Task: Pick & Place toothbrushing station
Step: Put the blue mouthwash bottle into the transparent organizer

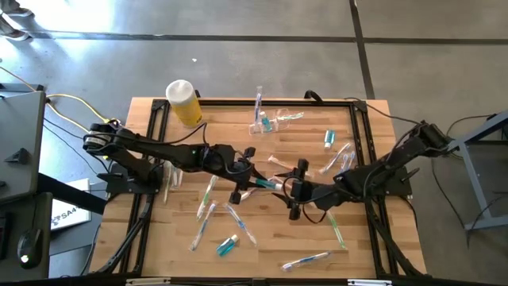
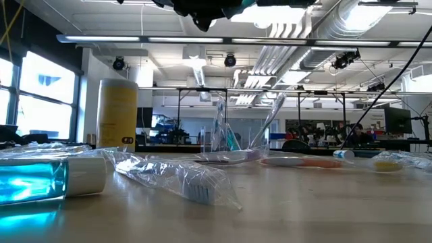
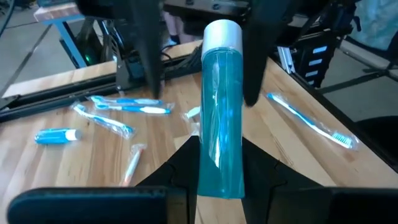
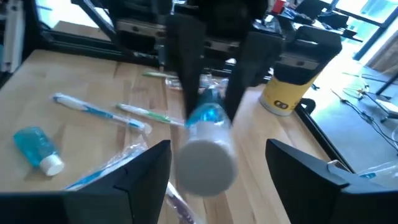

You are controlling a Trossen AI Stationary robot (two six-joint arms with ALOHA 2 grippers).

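Handover risk is the biggest thing I see: my left gripper [image 1: 255, 182] is clamped on a teal tube [image 3: 219, 118] above the middle of the table [image 1: 349, 246], with the white cap pointing toward my right gripper [image 1: 292, 191]. The right fingers stand wide apart on either side of the cap end and have hold of nothing yet. If I let go on the left before the right has closed, the tube will drop onto the wood and may roll among the loose pieces.

Next down, alignment. In the right wrist view the cap sits between my fingers but low and close to the camera; I judge a closing pinch could catch only the rounded cap and squirt the slick tube sideways.

Smaller still, the clear cup [image 1: 263, 124] stands near the far edge, well apart from both grippers, with a toothbrush upright in it. A careless placement there could tip it.

Least, wrapped toothbrushes [image 1: 203, 222] lie scattered below the arms, and a low swing could sweep them off.
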